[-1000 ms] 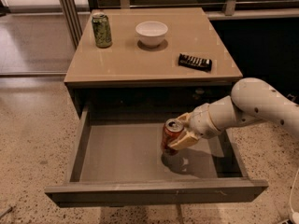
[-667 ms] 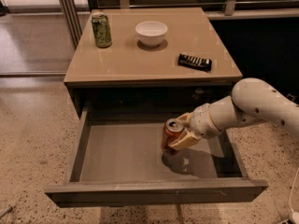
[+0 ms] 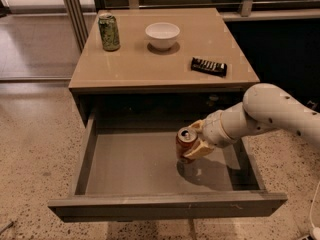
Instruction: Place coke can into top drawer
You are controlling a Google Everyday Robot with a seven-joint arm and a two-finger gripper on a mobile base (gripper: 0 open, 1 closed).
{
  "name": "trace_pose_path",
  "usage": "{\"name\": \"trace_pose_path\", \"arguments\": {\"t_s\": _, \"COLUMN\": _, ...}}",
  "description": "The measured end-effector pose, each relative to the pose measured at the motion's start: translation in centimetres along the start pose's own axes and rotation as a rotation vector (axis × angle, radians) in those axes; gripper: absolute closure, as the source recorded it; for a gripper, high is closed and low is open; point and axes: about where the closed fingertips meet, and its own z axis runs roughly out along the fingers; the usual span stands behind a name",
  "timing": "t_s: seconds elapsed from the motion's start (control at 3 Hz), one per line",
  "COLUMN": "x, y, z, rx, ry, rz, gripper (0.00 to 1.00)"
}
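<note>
The camera view shows a tan cabinet top (image 3: 150, 71) over a speckled floor (image 3: 35, 149), with a glass partition behind. On the top stand a green can (image 3: 109, 32), a white bowl (image 3: 162, 35) and a black snack bar. Below, the top drawer (image 3: 165, 205) is pulled wide open. The white arm (image 3: 272, 113) reaches in from the right, bent downward. Its gripper (image 3: 193, 141) clasps the coke can (image 3: 186, 143) from the side (roughly upright) over the drawer's grey floor, right of centre; contact with the floor cannot be told.
</note>
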Motion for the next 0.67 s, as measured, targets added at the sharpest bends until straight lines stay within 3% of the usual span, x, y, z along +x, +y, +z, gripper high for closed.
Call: {"name": "trace_pose_path", "arguments": {"t_s": 0.67, "x": 1.3, "y": -3.3, "z": 1.6, "rx": 0.031, "ry": 0.019, "rz": -0.027, "gripper": 1.00}}
